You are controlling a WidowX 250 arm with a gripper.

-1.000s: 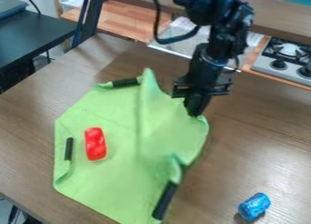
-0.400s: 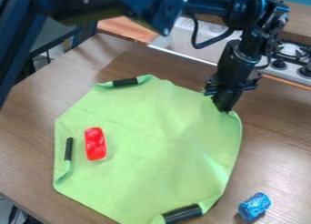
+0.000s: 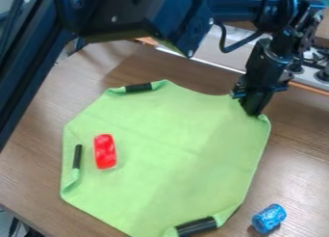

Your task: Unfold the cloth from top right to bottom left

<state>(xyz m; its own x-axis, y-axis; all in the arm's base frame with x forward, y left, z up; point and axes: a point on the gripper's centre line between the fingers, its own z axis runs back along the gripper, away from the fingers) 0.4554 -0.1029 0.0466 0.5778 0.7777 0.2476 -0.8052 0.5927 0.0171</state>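
As the gripper (image 3: 256, 114) is farther right than before, the green cloth (image 3: 170, 144) lies flatter on the desk (image 3: 32, 176) — right corner clamped between its fingers, near the far edge. Red object (image 3: 105, 151) shifted slightly right with it. Wood between cloth and near-left edge; also between cloth and blue cylinder (image 3: 269, 218).

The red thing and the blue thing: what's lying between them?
In the camera view, green cloth from the red thing, then a strip of brown tabletop before the blue thing.

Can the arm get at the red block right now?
Probably, once the gripper lets go of the cloth: the red block lies uncovered on top of it, with nothing standing between gripper and block.
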